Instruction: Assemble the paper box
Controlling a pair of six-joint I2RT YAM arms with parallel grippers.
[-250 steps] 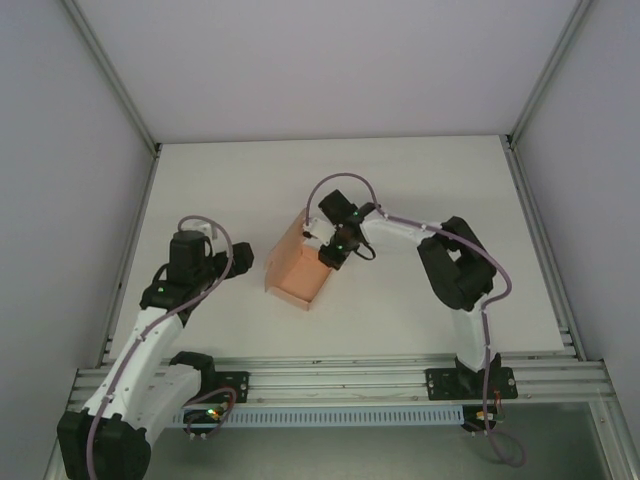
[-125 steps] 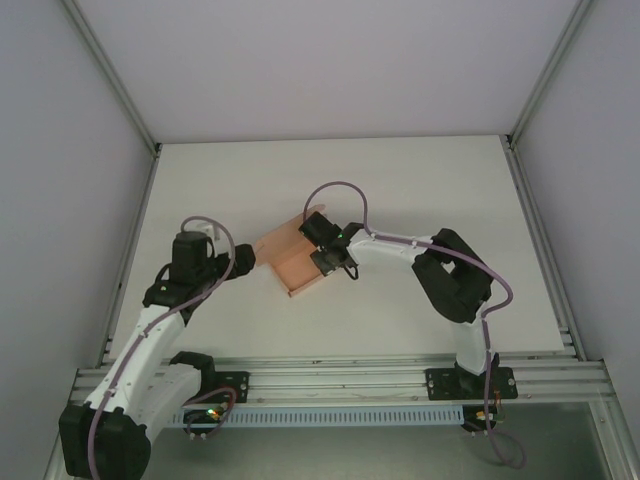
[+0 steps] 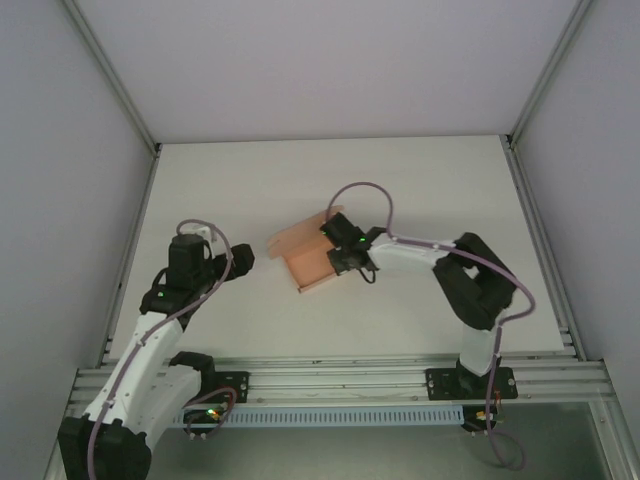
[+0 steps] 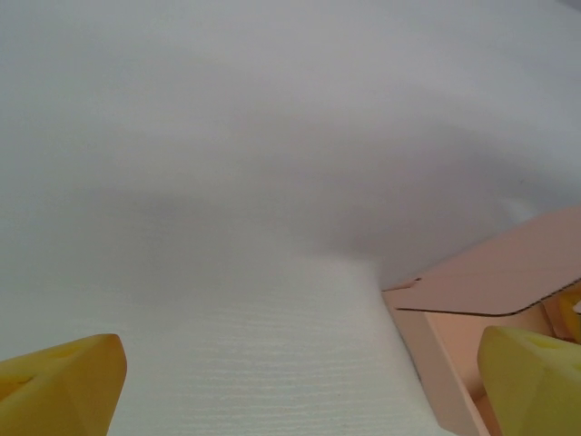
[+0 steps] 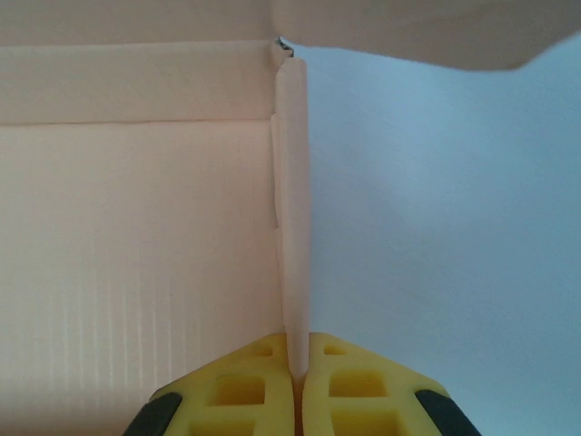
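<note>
The salmon-pink paper box (image 3: 305, 255) sits partly folded near the middle of the table, with its lid flap raised toward the back. My right gripper (image 3: 340, 257) is shut on the box's right side wall. In the right wrist view that thin wall (image 5: 292, 209) runs upright between the yellow fingers (image 5: 245, 391), with the box's floor to its left. My left gripper (image 3: 240, 260) stands open a little left of the box, touching nothing. In the left wrist view its yellow fingertips (image 4: 59, 381) are wide apart, and the paper box (image 4: 490, 291) shows at the right edge.
The white table (image 3: 430, 180) lies between grey walls, with metal rails along its left and right sides. An aluminium rail (image 3: 330, 380) carrying both arm bases crosses the near edge.
The right gripper has carried the box right and turned it, so the lid flap now points back-left. The left gripper has stayed where it was.
</note>
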